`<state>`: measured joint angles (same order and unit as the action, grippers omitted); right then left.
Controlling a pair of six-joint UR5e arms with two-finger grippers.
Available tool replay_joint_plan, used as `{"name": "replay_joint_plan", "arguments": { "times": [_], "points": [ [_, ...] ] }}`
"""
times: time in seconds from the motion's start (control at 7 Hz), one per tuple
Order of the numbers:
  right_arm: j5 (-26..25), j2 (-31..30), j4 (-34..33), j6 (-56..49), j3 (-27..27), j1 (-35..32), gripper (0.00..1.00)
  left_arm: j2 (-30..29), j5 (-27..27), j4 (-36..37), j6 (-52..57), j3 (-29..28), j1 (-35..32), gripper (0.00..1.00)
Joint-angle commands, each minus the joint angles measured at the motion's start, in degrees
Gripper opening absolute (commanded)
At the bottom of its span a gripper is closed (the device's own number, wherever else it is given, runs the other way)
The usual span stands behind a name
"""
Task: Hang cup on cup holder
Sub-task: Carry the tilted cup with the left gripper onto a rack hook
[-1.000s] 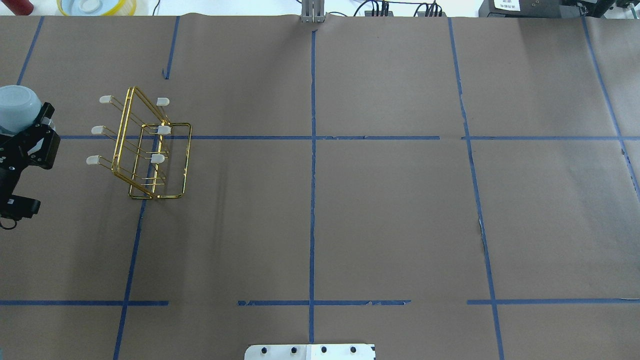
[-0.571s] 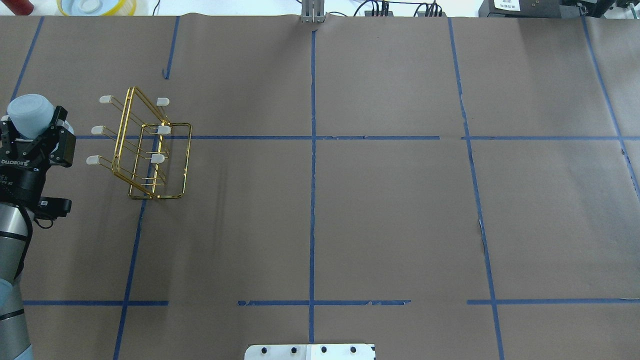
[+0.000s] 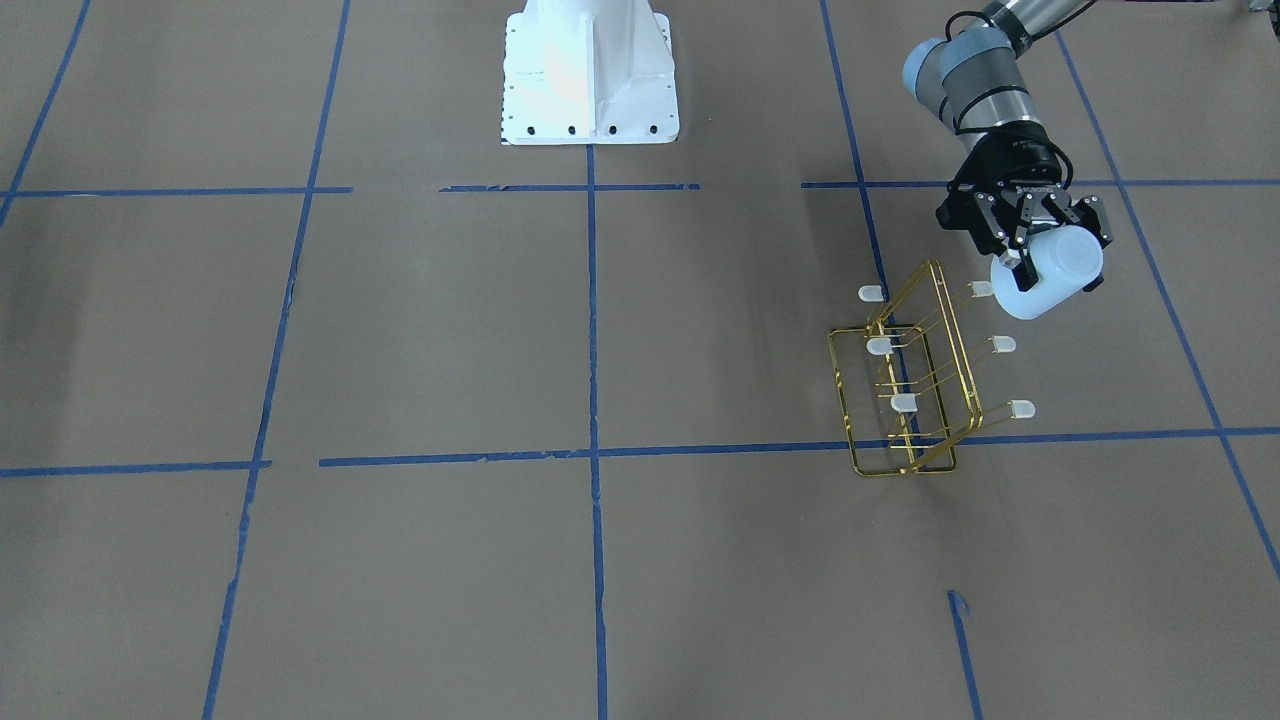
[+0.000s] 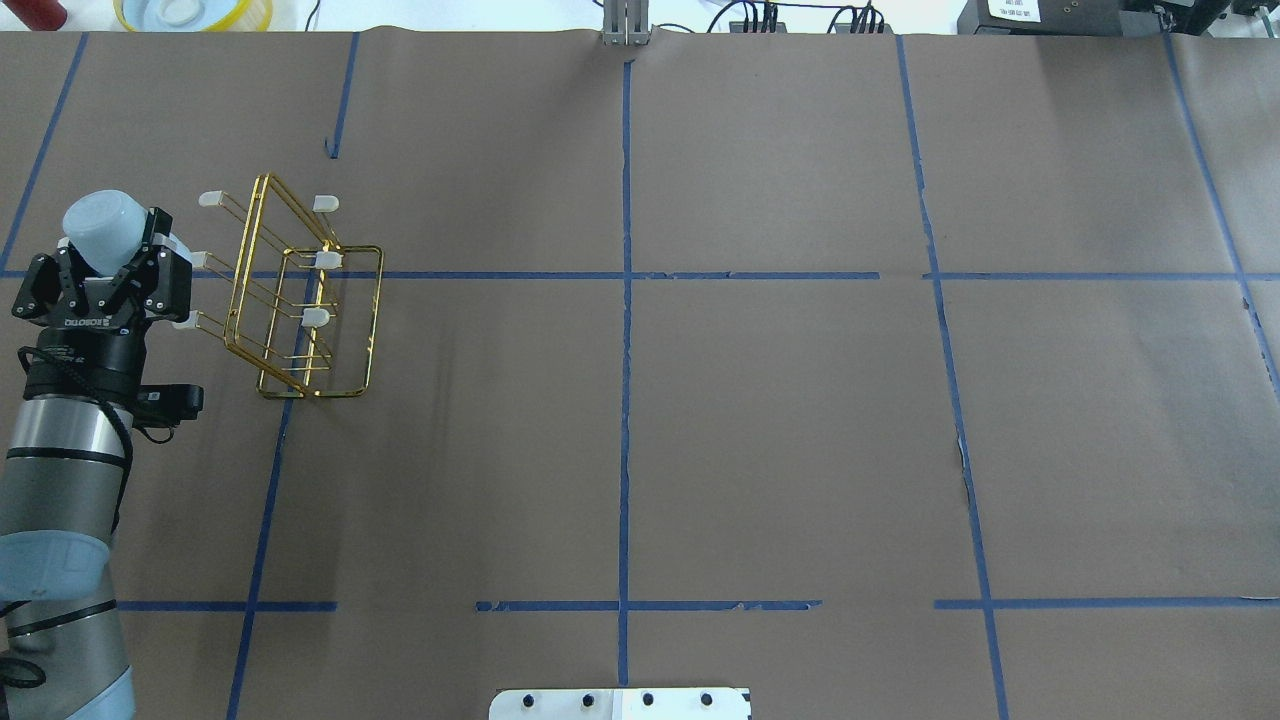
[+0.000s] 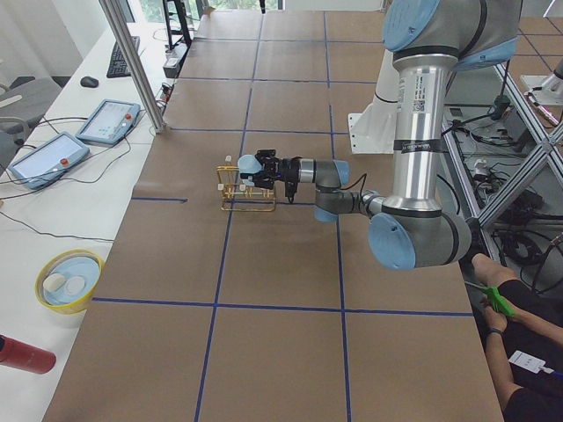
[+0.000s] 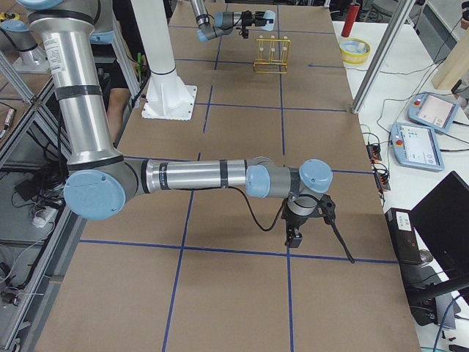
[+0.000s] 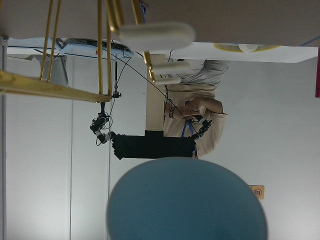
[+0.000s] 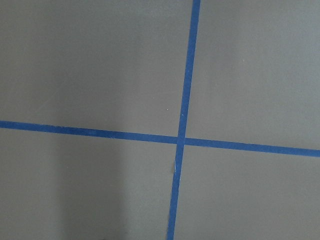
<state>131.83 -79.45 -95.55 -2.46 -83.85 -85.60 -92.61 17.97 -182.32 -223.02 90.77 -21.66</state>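
The cup (image 4: 103, 225) is a pale blue-white tumbler held above the table in my left gripper (image 4: 112, 250), which is shut on it. It also shows in the front view (image 3: 1052, 270), the left exterior view (image 5: 249, 163) and the bottom of the left wrist view (image 7: 187, 200). The cup holder (image 4: 300, 300), a gold wire rack with white-capped prongs, stands just right of the gripper. It also shows in the front view (image 3: 905, 385). The cup is beside the rack's left-side prong caps (image 7: 155, 35). My right gripper (image 6: 293, 229) shows only in the right exterior view, low over the table, and I cannot tell its state.
A yellow bowl (image 4: 190, 12) and a red object (image 4: 35, 10) lie beyond the table's far left edge. The robot's white base plate (image 3: 590, 70) is at the near middle edge. Brown paper with blue tape lines (image 8: 182, 140) covers the table.
My left gripper has moved right with the cup, from the view's left edge to just beside the rack's left prongs. The rack has not moved.
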Motion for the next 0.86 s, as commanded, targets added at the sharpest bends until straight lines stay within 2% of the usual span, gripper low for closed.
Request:
{"name": "replay_joint_plan", "arguments": {
  "times": [0.0,0.71],
  "points": [
    [0.0,0.0,-0.1,0.0,0.0,0.0,1.00,-1.6,-0.9,0.0,-2.8,-3.2,0.1,0.00],
    [0.0,0.0,0.0,0.0,0.0,0.0,1.00,-0.9,-1.3,-0.4,-4.8,-3.4,2.6,0.00]
  ]
}}
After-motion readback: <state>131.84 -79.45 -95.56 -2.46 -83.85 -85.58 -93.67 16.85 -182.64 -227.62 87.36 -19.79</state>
